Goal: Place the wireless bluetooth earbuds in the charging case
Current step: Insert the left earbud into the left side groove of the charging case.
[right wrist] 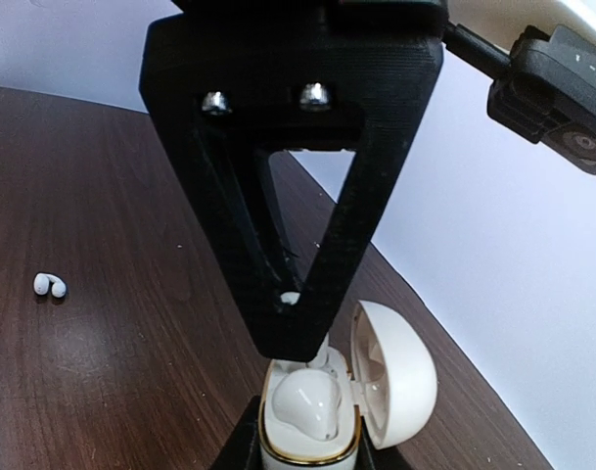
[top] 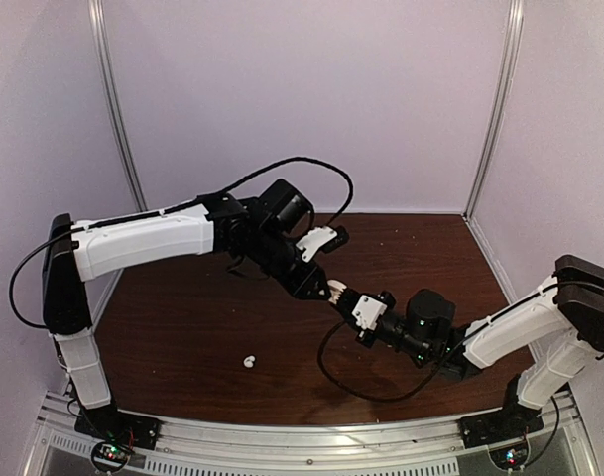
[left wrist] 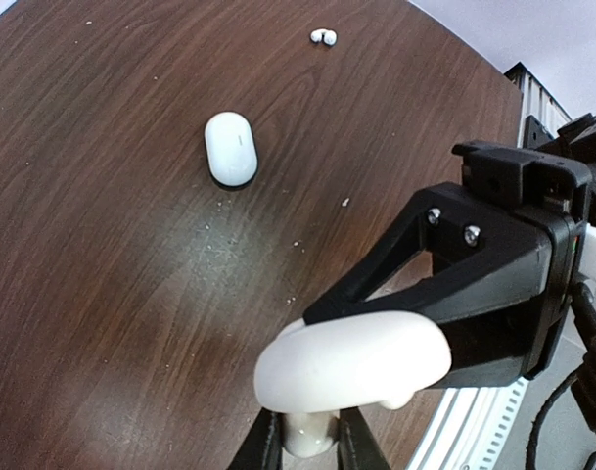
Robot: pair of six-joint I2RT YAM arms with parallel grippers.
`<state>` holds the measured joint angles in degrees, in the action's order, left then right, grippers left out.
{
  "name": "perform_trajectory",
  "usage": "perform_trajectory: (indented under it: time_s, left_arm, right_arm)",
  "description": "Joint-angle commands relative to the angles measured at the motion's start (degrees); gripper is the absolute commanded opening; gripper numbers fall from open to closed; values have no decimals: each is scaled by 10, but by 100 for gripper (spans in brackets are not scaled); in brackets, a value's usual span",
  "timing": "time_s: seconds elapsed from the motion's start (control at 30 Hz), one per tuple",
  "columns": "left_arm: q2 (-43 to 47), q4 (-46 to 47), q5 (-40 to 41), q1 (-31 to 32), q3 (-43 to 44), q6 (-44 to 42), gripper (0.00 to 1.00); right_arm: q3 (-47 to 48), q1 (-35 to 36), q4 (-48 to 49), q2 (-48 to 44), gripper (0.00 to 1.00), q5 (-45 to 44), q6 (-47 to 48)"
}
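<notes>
Dark wood table (top: 182, 327); my right gripper clamps open charging case (right wrist: 390, 372); my left gripper (right wrist: 290, 323) pinches an earbud (right wrist: 291, 297) above it.

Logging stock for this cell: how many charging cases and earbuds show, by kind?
Charging cases: 2 (open case, closed case)
Earbuds clearly seen: 2 (loose earbud, seated earbud in the open case)
Total: 4

The left fingers (right wrist: 224, 225) pinch an earbud (right wrist: 291, 298) over the open charging case (right wrist: 395, 377).

White arm shells (top: 143, 243), black joints (top: 430, 312), cables (top: 311, 167); black right end effector (right wrist: 296, 338), 2 screws (right wrist: 315, 95).
</notes>
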<state>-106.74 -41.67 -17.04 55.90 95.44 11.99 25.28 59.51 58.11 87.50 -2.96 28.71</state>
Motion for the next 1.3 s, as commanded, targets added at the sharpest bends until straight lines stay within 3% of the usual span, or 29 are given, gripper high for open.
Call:
perform_trajectory:
  time_s: [0.0, 0.5, 1.27]
  left_arm:
    - [-17, 12, -26, -1, 11, 27, 17]
    - [-6, -1, -12, -4, 14, 13, 37]
    - [38, -1, -35, -2, 28, -4, 50]
  right_arm:
    - [17, 13, 106, -6, 0, 17, 4]
    - [-6, 12, 142, -9, 0, 27, -10]
    - [8, 7, 135, 31, 0, 15, -26]
